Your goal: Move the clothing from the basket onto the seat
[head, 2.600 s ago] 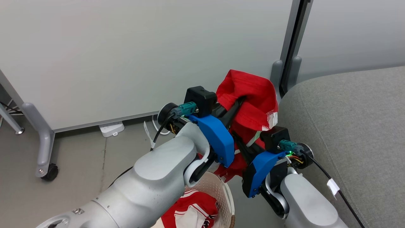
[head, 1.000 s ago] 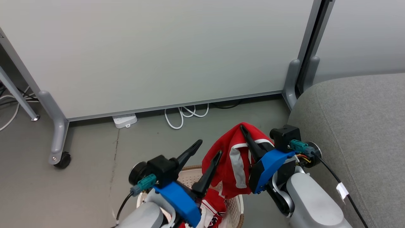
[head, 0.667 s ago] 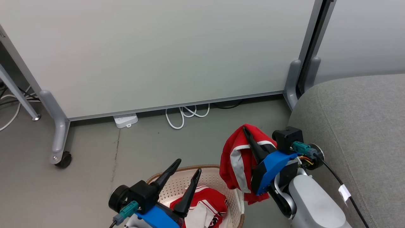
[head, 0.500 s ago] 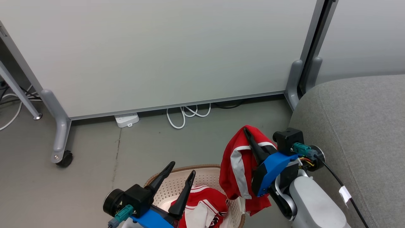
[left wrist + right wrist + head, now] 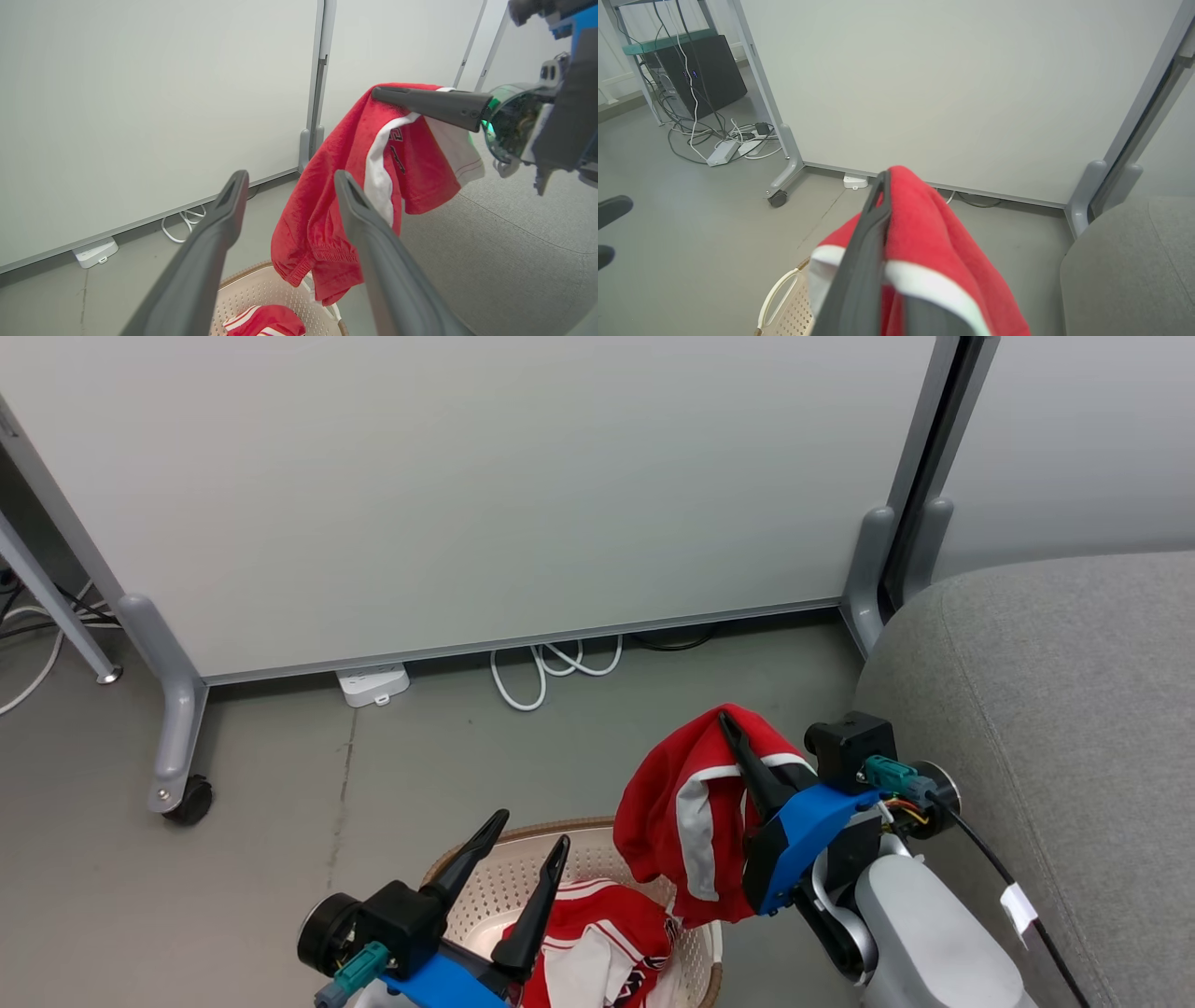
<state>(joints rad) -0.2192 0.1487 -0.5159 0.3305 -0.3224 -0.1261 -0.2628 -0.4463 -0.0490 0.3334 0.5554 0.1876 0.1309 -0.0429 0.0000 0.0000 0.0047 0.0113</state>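
1. The red garment (image 5: 672,812) with white edging hangs draped over the right gripper (image 5: 726,723), and its fabric falls down both sides of the fingers.
2. That gripper's fingers are pressed together, clamped on the garment close to their tips.
3. The garment's lower folds hang over the right edge of the basket (image 5: 602,859).
4. The striped jersey (image 5: 607,933) lies crumpled inside the basket.
5. The left gripper (image 5: 530,831) hovers over the basket with its fingers spread wide and empty, just left of the hanging garment and not touching it.
6. The seat (image 5: 1074,709) stands to the right, apart from the garment.
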